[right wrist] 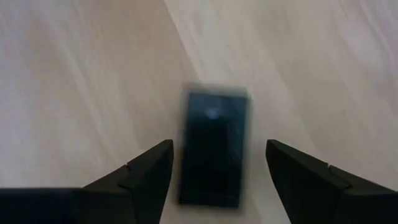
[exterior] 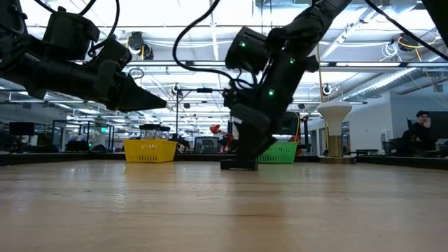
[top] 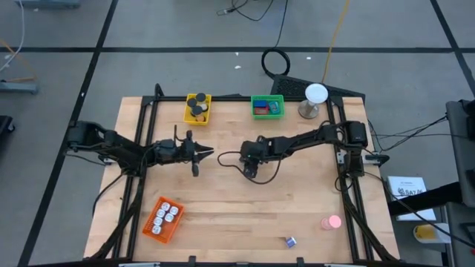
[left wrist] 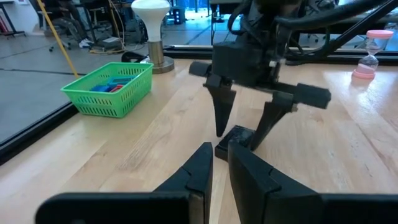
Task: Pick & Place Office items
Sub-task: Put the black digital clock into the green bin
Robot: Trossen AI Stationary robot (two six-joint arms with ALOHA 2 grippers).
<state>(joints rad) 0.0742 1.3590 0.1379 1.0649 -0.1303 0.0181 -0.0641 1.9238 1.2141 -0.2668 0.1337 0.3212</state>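
Observation:
A black block (right wrist: 214, 162) lies flat on the wooden table near its middle. My right gripper (right wrist: 219, 144) points down over it, open, with one finger on each side of the block and a gap to both. The left wrist view shows the same block (left wrist: 239, 137) between those fingers. My left gripper (top: 203, 154) hovers above the table to the left of the block, shut and holding nothing. A pink round piece (top: 331, 221) and a small blue clip (top: 289, 241) lie near the table's near right corner.
At the far edge stand a yellow basket (top: 197, 108) with black discs, a green basket (top: 267, 106) with blue and red pieces, and a white ball on a grey stand (top: 315, 100). An orange basket (top: 163, 219) with white bits sits near left.

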